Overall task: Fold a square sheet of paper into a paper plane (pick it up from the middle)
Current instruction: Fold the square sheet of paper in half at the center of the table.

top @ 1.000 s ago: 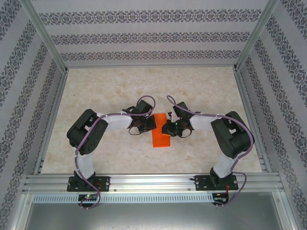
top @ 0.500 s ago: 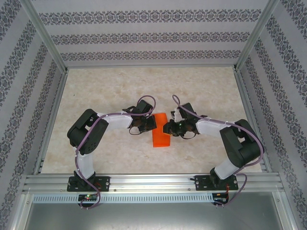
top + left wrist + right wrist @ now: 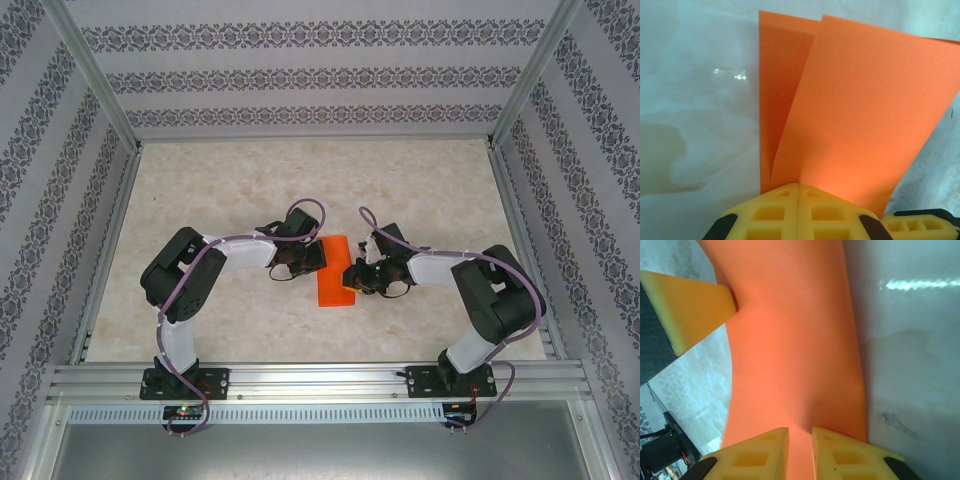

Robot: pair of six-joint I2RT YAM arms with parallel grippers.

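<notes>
The square sheet of paper (image 3: pixel 334 280) is bright orange and lies folded in half on the table between the two arms. My left gripper (image 3: pixel 798 186) is shut on its open edge, and the two layers (image 3: pixel 860 100) splay apart beyond the tips. From the opposite side my right gripper (image 3: pixel 800 432) rests over the sheet (image 3: pixel 795 340) with its jaws a narrow gap apart; orange paper shows through the gap, dented just ahead of the tips. In the top view the left gripper (image 3: pixel 306 262) and right gripper (image 3: pixel 352 277) sit at either long side.
The marble-patterned table (image 3: pixel 250 180) stretches back to patterned walls with aluminium posts. A metal rail (image 3: pixel 320 380) carries both arm bases at the near edge. The left gripper's yellow finger (image 3: pixel 687 307) pokes into the right wrist view beside the sheet.
The right arm's elbow has swung outward to the right and its gripper has slid slightly nearer along the paper, jaws parting a little. The left arm and paper have held still.
</notes>
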